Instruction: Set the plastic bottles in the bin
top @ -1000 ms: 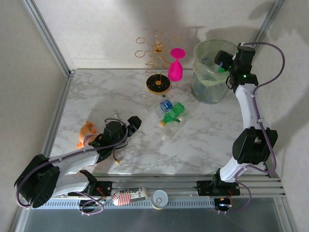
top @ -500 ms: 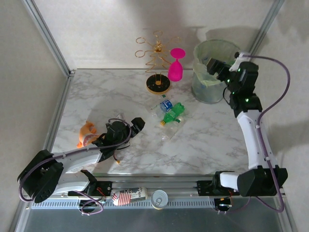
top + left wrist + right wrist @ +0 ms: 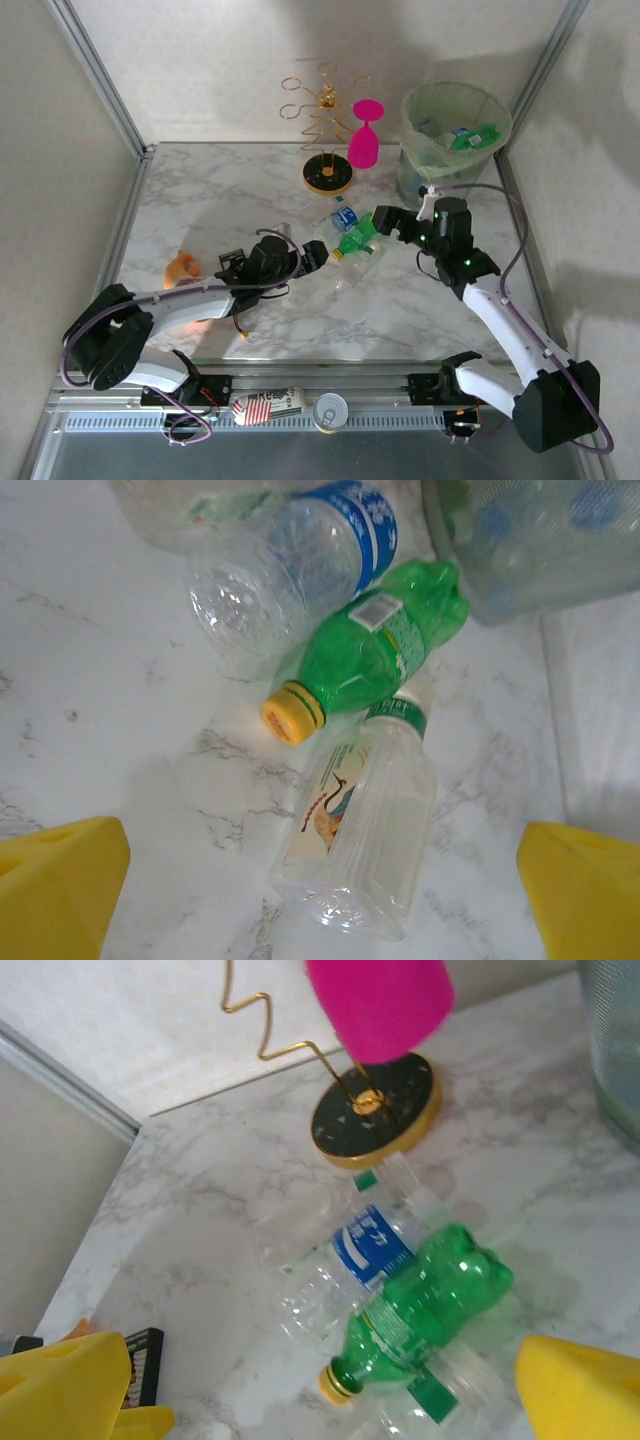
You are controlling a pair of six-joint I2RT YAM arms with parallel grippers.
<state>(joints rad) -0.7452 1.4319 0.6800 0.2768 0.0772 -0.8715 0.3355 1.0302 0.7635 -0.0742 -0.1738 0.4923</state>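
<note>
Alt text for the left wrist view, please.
A green bottle with a yellow cap lies on the marble table between a clear blue-labelled bottle and a clear green-capped bottle, all bunched together. The open left gripper shows yellow fingertips at the bottom corners.

4 small plastic bottles lie on their sides, touching, mid-worktop: clear blue-label bottle (image 3: 290, 565), crumpled green yellow-cap bottle (image 3: 375, 650) at its 5 o'clock, clear ridged bottle (image 3: 365, 830) beyond, another clear bottle beside the blue-label one. Tall round grey-green bin w/ pale green liner (image 3: 408, 125) stands upright at their 2 o'clock, w/ more bottles inside (image 3: 470, 137).
</note>
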